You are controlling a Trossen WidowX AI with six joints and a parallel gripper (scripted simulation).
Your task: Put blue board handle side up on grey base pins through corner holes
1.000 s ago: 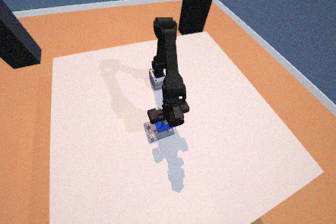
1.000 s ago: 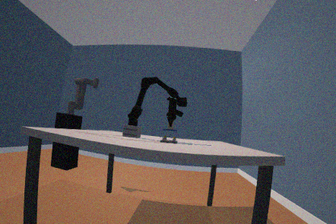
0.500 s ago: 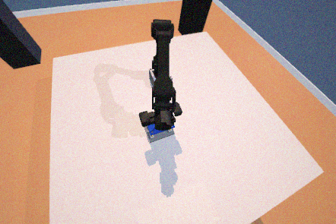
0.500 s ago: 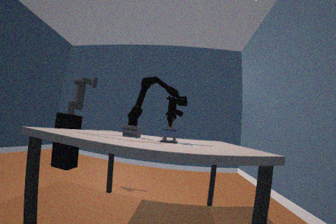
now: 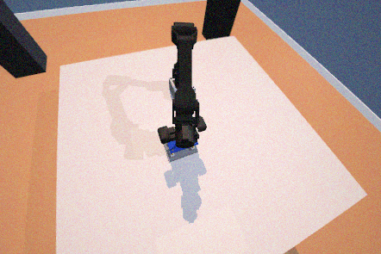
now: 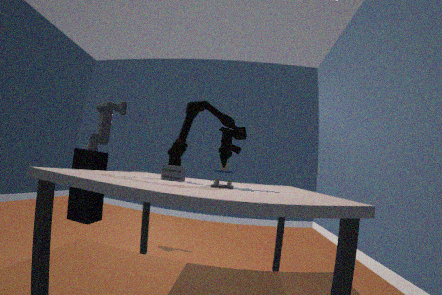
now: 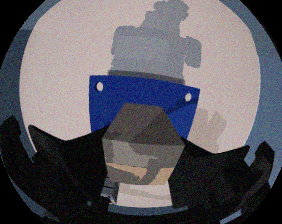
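Holding the board above its base

My hand [image 5: 185,137] [image 6: 224,166] [image 7: 141,128] is partly open, gripping the handle [image 7: 143,122] of the blue board [image 5: 174,146] [image 6: 223,170] [image 7: 142,90]; in the top view, the grey base [image 5: 183,154] [image 6: 222,186] shows at six o'clock.

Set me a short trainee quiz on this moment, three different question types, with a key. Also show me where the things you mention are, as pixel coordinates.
1. Multiple choice: The blue board [image 5: 173,146] [image 6: 223,171] [image 7: 142,92] is:
A) flat on all posts
B) raised above the grey base [image 5: 183,156] [image 6: 222,187]
C) lying on the table [image 5: 259,162] [image 6: 300,198] [image 7: 62,65]

2. True or false: Two corner holes show in the wrist view.

3. Fill in: The fingers [image 5: 165,135] [image 6: 224,161] grip the board's ____.

Key: 1 B; 2 true; 3 handle [image 7: 142,125]
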